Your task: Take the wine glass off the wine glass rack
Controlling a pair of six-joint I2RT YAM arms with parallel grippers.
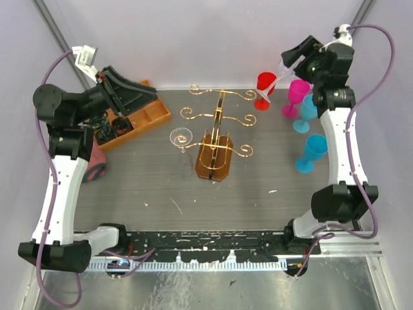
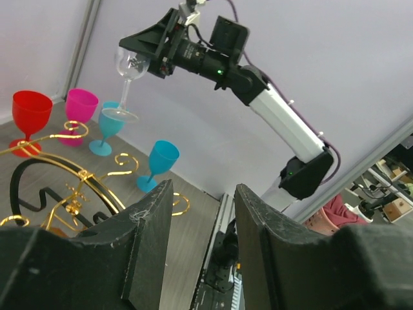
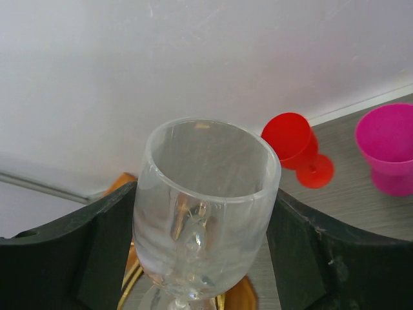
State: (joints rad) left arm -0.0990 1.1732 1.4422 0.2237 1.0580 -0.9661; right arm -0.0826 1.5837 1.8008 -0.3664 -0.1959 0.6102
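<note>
The wine glass rack is a gold wire stand with scroll arms on an amber base at mid-table; it also shows in the left wrist view. My right gripper is raised at the back right and shut on a clear wine glass, held upright by its bowl between the fingers, clear of the rack. The left wrist view shows this glass in the air. A second clear glass hangs on the rack's left arm. My left gripper is open and empty.
An orange-brown compartmented tray lies at the back left under my left gripper. A red glass, a magenta glass and two cyan glasses stand at the right. A pink object lies at the left.
</note>
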